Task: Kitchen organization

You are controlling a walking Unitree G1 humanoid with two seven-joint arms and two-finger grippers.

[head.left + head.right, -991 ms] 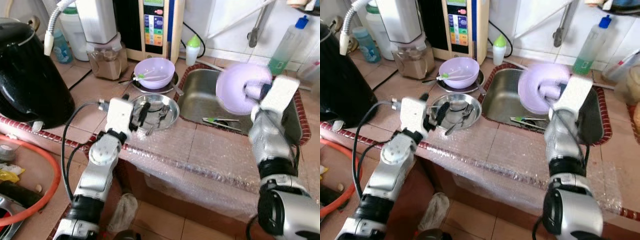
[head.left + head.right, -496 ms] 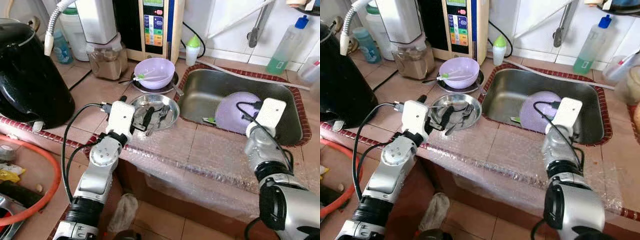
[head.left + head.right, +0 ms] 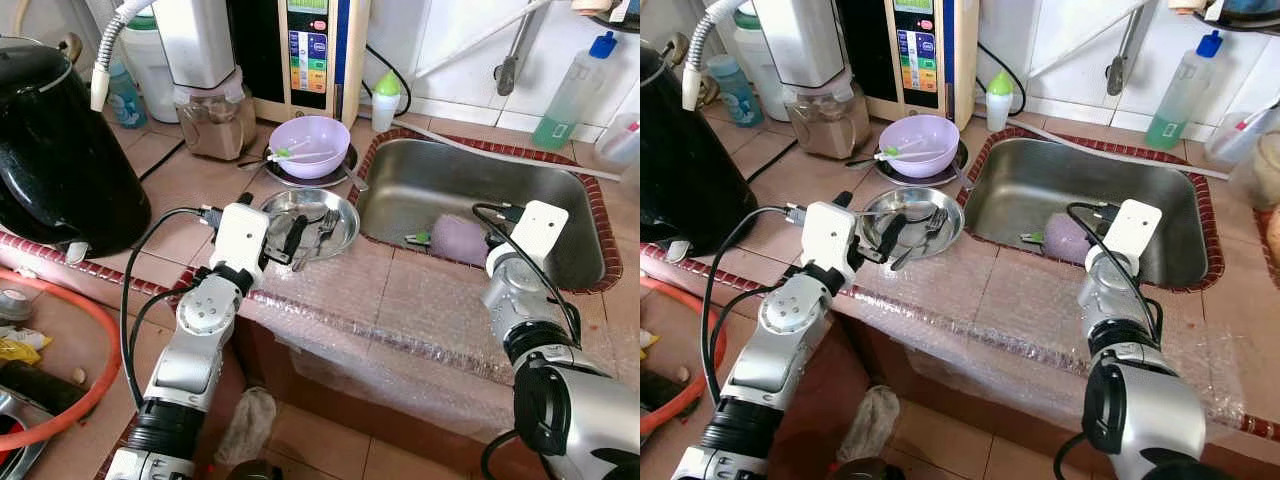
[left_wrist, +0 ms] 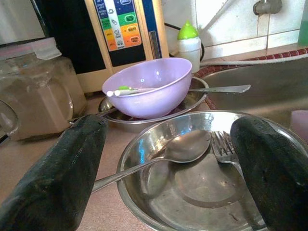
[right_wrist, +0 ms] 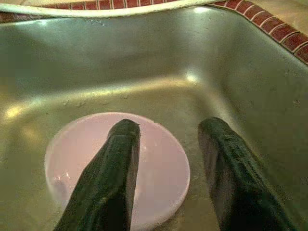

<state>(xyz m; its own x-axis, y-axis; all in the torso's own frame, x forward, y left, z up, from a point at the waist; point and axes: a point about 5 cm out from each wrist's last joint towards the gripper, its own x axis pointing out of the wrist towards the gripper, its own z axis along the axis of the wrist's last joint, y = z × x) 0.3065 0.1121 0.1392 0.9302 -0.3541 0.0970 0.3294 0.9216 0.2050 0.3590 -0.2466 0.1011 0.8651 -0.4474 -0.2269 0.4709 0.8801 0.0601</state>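
Right end effector (image 5: pixel 166 178), fingers apart, hovers over the round lilac plastic plate (image 5: pixel 115 166) lying in the stainless steel sink (image 3: pixel 420 190); release judged complete, withdrawal next.

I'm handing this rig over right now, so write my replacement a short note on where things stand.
Right gripper: open, down in the sink, over the lilac plate lying on the sink floor.
Left gripper: open, at the steel dish holding a spoon and fork.
Purple bowl sits behind it on the counter.
Done: plate in sink. Left: steel dish, cutlery, bowl.
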